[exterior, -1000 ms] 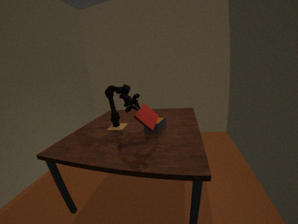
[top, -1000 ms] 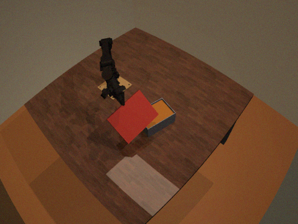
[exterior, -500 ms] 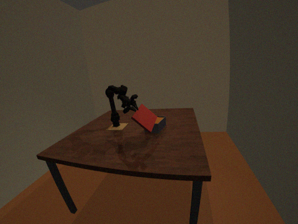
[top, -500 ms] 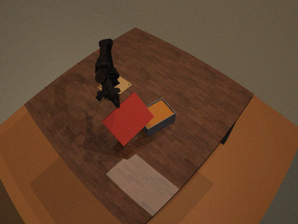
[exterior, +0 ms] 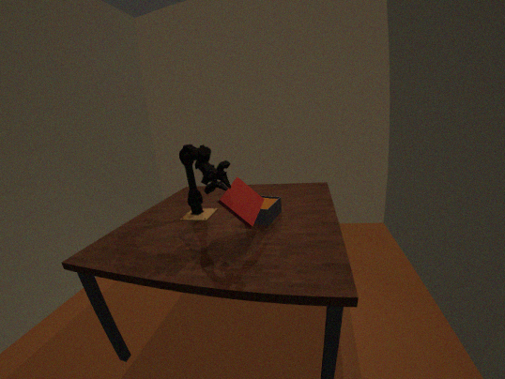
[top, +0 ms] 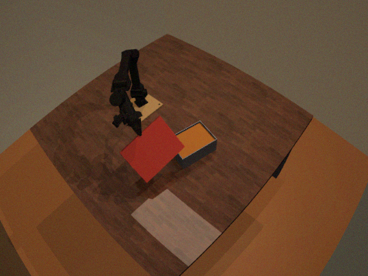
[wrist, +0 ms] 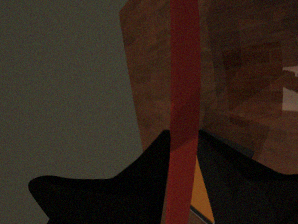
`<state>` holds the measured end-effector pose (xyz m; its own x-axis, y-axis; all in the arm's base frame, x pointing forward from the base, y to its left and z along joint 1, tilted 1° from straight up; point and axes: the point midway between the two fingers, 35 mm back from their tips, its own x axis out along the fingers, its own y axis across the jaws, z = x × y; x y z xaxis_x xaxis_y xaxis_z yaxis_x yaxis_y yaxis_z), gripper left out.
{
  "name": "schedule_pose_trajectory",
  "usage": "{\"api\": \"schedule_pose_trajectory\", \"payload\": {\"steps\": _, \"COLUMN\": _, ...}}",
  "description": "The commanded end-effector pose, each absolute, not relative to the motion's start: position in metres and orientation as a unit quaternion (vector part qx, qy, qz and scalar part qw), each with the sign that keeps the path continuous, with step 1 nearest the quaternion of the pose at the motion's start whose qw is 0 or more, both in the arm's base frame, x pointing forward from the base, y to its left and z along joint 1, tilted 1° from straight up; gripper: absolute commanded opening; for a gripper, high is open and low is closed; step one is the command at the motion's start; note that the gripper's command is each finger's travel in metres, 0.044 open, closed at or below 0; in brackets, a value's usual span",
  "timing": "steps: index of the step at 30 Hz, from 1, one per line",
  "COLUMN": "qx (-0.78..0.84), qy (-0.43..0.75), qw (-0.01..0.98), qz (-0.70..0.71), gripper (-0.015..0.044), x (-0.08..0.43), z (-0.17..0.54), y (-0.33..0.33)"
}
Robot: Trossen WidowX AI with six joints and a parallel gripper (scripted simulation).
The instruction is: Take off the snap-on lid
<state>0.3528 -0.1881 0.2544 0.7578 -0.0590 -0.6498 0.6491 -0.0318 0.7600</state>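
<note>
The red lid (top: 152,150) (exterior: 242,201) (wrist: 184,75) is in the air, steeply tilted, beside the storage box. My gripper (top: 139,134) (exterior: 229,188) (wrist: 182,136) is shut on one edge of the lid. In the wrist view the lid runs edge-on between the two black fingers. The storage box (top: 199,154) (exterior: 269,215) stands open on the table, dark blue-grey outside and orange inside. In the top view the lid hides the box's near left corner. In the wrist view a small part of the orange inside (wrist: 200,192) shows beside the right finger.
The wooden table (top: 239,102) (exterior: 155,253) carries the arm's tan base plate (top: 152,106) (exterior: 206,215) behind the lid. A pale rectangular patch (top: 178,225) lies near the table's front edge in the top view. The lid's and arm's shadows fall on the table.
</note>
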Motion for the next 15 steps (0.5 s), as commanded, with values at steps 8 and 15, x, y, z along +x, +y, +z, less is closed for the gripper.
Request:
{"api": "schedule_pose_trajectory", "payload": {"steps": 8, "qx": 0.664, "qy": 0.219, "qw": 0.664, "qz": -0.264, "gripper": 0.0000, "x": 0.352, "z": 0.259, "y": -0.212}}
{"api": "schedule_pose_trajectory", "payload": {"steps": 15, "qx": 0.664, "qy": 0.219, "qw": 0.665, "qz": -0.264, "gripper": 0.0000, "x": 0.350, "z": 0.259, "y": -0.226}}
